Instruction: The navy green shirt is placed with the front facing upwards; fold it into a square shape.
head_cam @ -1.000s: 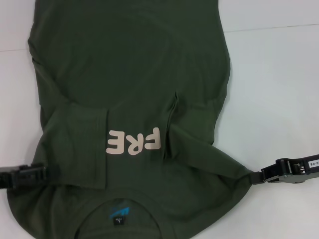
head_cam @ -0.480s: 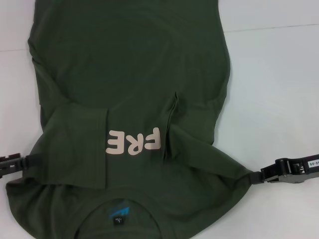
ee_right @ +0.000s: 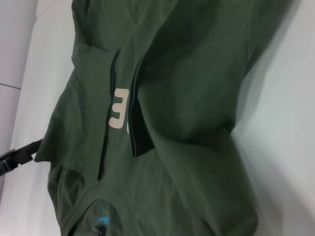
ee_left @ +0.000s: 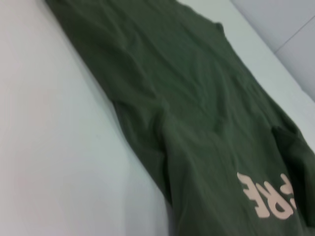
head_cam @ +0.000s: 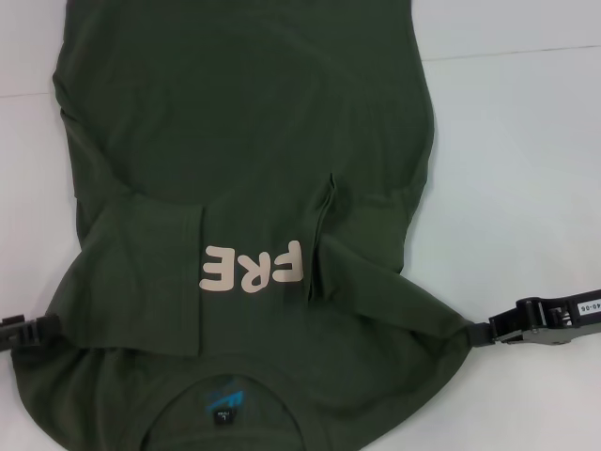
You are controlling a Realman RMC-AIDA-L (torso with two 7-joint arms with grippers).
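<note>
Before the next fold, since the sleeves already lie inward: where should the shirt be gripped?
Probably at the shoulder corners of the navy green shirt, either side of the collar and its blue label. Come in low from each side, as the left gripper and right gripper sit now; those edges lie flat, folded and reachable.

A bare test bench or lab is suggested: only a plain white table (head_cam: 526, 169) is seen beneath the navy green shirt (head_cam: 254, 160).
</note>
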